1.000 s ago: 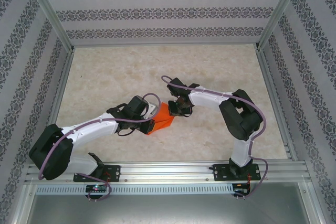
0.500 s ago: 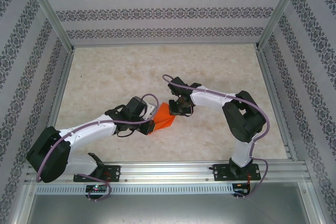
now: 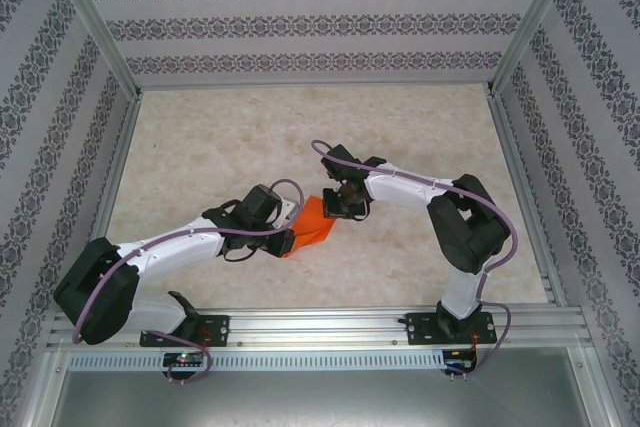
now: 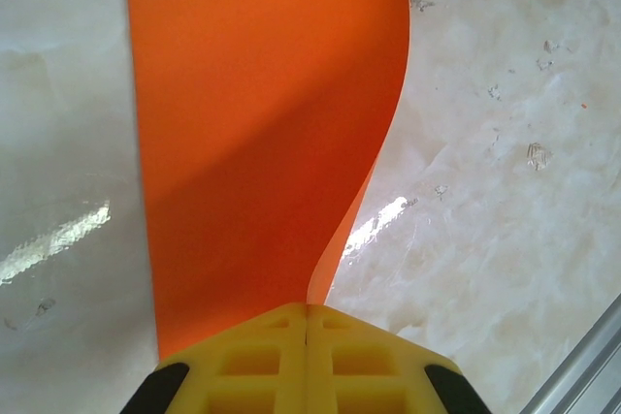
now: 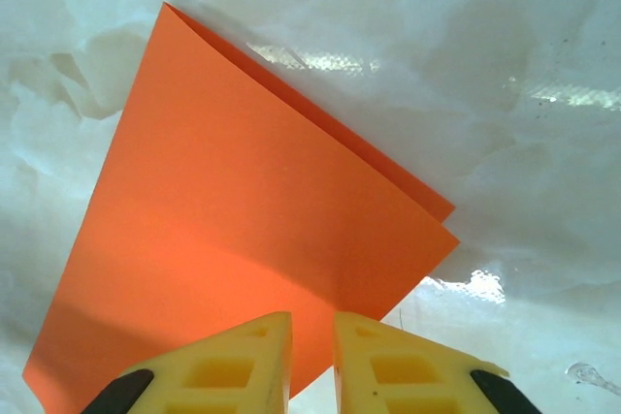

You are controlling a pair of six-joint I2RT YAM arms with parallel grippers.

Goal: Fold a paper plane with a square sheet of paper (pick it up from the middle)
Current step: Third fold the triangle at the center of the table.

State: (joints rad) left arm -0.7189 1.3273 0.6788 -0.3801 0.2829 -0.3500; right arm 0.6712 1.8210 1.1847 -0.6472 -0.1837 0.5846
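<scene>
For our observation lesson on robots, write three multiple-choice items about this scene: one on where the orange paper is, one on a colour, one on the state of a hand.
1. Where on the table is the orange paper?
A. the far left corner
B. the middle, between the two hands
C. against the right wall

2. What colour are the fingers of the hands?
A. blue
B. black
C. yellow

3. The left hand is:
A. shut on the paper
B. wide open
C. lifted clear of the paper

Answers: B, the top view shows the paper between the left hand and the right hand; C, both wrist views show yellow fingers; A, its fingers meet with the paper coming out between them.
</scene>
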